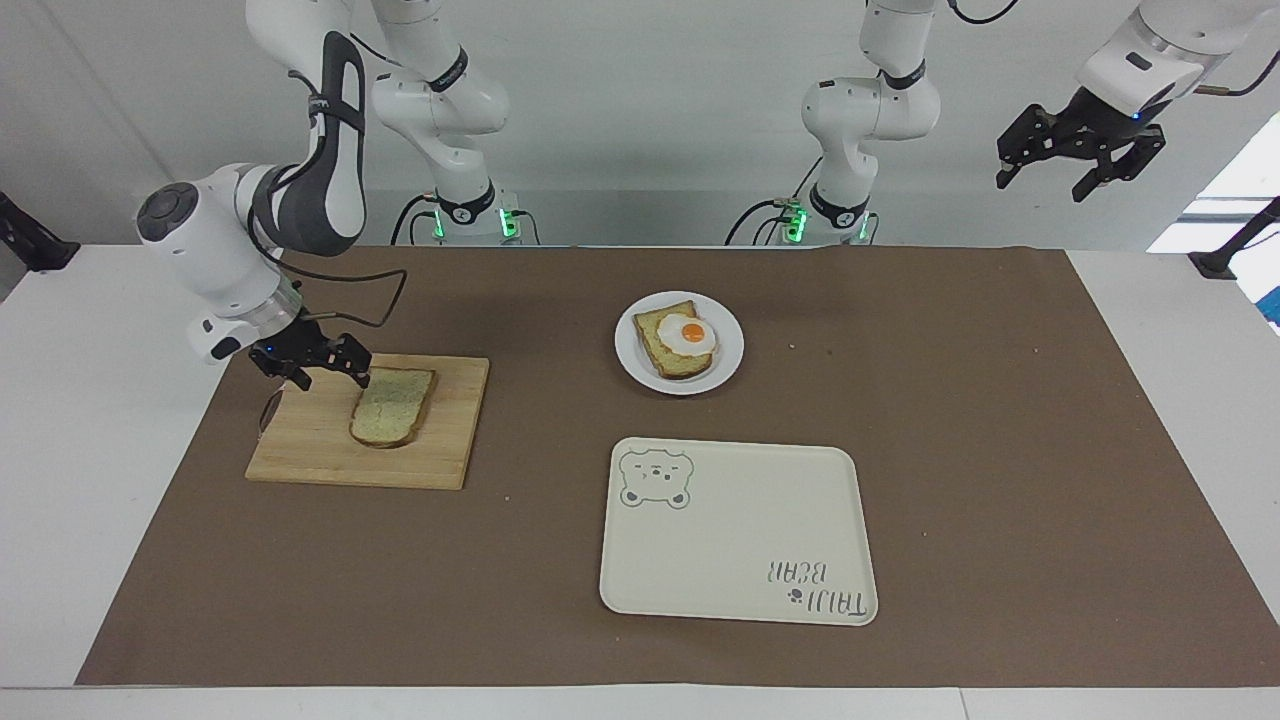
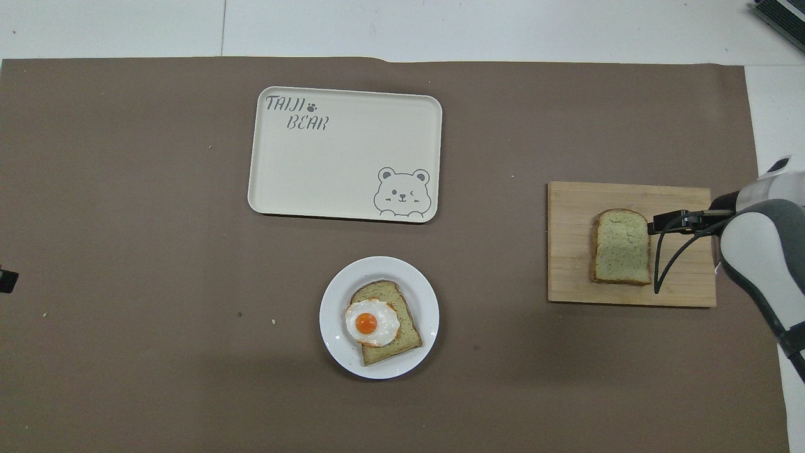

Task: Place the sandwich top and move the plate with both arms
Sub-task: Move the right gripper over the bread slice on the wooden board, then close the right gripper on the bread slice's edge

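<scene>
Hovering low with fingers spread at the bread slice's (image 1: 392, 406) three-o'clock edge on the cutting board (image 1: 440, 440), the right gripper (image 1: 326, 372) risked shoving it flat instead of lifting it toward the plate (image 1: 727, 360), while the left gripper (image 1: 1082, 160) waited high, spread.

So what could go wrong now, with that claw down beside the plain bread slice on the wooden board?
The open right gripper sits low at the corner of the plain brown-crusted bread slice; closing there could push it across the wooden cutting board instead of catching it. A thin-edge grip might also let it droop or drop before reaching the small white round plate.
</scene>
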Controlling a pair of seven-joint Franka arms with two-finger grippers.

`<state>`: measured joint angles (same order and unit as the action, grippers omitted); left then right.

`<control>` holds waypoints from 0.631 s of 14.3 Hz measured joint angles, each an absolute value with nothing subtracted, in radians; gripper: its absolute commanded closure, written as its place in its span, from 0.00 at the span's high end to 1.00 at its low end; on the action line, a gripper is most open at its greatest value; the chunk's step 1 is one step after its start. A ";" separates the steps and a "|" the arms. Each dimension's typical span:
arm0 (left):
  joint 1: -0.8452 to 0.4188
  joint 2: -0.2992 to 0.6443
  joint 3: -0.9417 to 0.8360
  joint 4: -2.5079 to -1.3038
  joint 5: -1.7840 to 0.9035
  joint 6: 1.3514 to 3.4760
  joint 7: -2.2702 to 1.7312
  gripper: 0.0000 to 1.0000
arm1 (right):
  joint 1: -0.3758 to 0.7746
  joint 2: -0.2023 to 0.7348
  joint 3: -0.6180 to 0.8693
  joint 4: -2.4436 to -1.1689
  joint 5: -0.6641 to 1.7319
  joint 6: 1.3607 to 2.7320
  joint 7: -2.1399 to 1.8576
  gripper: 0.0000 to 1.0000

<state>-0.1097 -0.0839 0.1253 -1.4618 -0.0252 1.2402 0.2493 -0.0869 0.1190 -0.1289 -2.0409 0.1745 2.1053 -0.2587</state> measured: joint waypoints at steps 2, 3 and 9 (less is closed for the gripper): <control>-0.110 -0.084 0.125 -1.462 -0.025 1.240 0.249 1.00 | -0.092 0.127 -0.129 -2.072 0.203 2.138 -0.319 1.00; -0.110 -0.084 0.125 -1.462 -0.025 1.240 0.249 1.00 | -0.092 0.131 -0.129 -2.087 0.221 2.158 -0.344 1.00; -0.110 -0.084 0.125 -1.462 -0.025 1.240 0.249 1.00 | -0.092 0.166 -0.128 -2.160 0.276 2.256 -0.380 1.00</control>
